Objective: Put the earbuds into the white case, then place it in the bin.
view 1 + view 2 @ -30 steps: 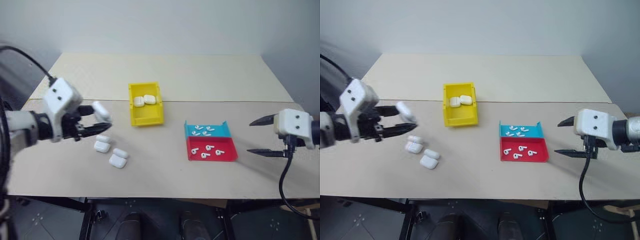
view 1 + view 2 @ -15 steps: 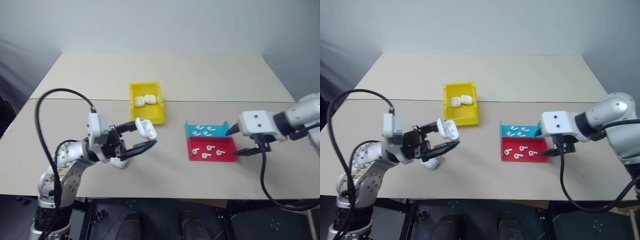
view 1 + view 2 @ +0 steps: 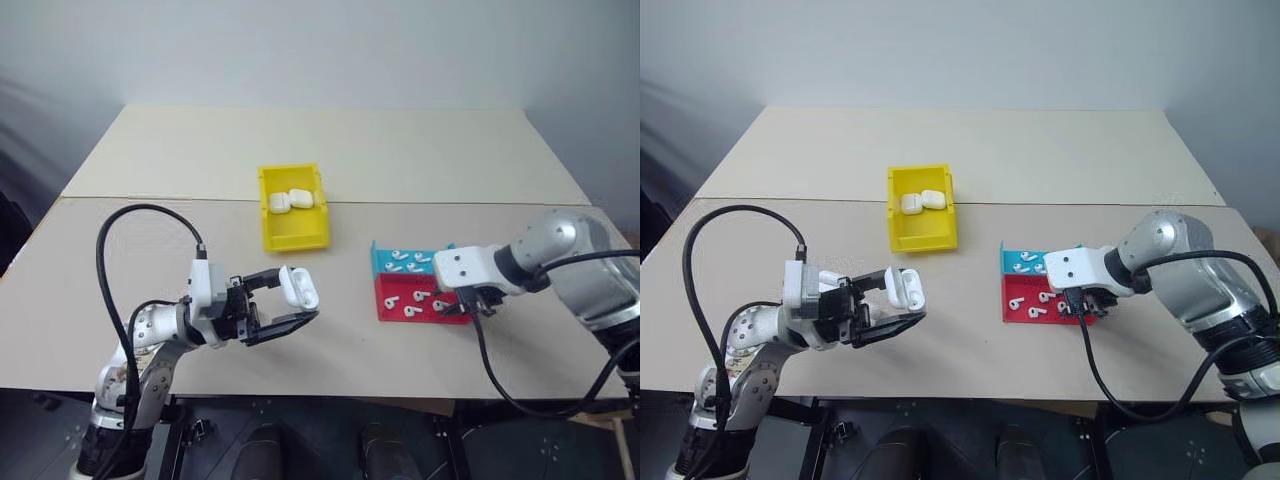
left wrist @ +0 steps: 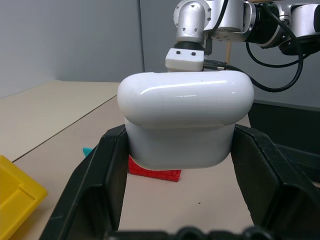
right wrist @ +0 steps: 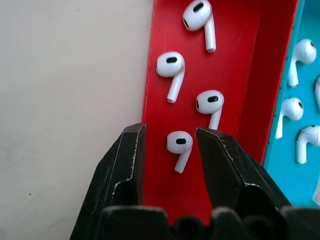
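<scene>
Right claw [image 5: 170,140] dropped astride glossy stemmed earbud [image 5: 179,148].

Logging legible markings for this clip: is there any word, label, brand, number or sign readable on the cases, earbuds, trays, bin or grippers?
None: no readable text in any view.
White case held in the left gripper: plain, glossy.
Earbuds, red tray, blue tray, yellow bin, right gripper: no markings visible.
</scene>
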### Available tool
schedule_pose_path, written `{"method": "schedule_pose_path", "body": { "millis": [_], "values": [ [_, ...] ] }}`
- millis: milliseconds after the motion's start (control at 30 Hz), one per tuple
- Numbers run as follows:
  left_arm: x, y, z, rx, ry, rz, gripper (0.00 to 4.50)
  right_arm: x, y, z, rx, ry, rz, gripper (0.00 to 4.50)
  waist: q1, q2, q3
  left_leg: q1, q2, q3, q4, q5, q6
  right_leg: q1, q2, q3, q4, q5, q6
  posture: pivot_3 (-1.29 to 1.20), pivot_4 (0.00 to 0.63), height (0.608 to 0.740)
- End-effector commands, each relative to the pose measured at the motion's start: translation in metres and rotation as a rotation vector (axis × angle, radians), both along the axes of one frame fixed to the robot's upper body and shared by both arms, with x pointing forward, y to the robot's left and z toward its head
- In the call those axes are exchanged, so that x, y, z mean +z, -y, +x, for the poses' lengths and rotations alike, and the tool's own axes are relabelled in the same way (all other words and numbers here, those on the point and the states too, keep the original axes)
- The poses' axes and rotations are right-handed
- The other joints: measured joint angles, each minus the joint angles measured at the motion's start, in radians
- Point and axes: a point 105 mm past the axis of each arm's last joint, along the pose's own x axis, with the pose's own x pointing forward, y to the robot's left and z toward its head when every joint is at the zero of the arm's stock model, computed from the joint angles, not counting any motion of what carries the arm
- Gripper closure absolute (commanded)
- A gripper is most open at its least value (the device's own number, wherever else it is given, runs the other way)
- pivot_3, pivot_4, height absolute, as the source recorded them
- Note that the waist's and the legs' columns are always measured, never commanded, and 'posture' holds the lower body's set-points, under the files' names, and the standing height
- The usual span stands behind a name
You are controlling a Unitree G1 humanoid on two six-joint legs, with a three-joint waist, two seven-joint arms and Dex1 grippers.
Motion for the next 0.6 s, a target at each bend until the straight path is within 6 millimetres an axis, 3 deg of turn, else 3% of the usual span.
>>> {"method": "schedule_pose_path", "body": {
  "millis": [33,600],
  "values": [
    [0.002,0.002,-0.002,-0.006,0.047,0.015,1.73,0.007,-0.002,0.007,0.002,0.046,-0.011,2.51,0.000,0.000,0.000,0.000,0.000,0.000,0.000,0.000,0.000,0.000,0.000,0.000,0.000,0.000,0.000,0.00,0.150,0.740],
    [0.007,0.001,-0.004,-0.014,0.053,0.037,1.73,-0.005,0.002,0.012,0.015,0.035,-0.061,2.51,-0.001,0.000,0.000,0.000,0.000,0.000,0.000,0.000,0.000,0.000,0.000,0.000,0.000,0.000,0.000,0.00,0.150,0.740]
  ]
}}
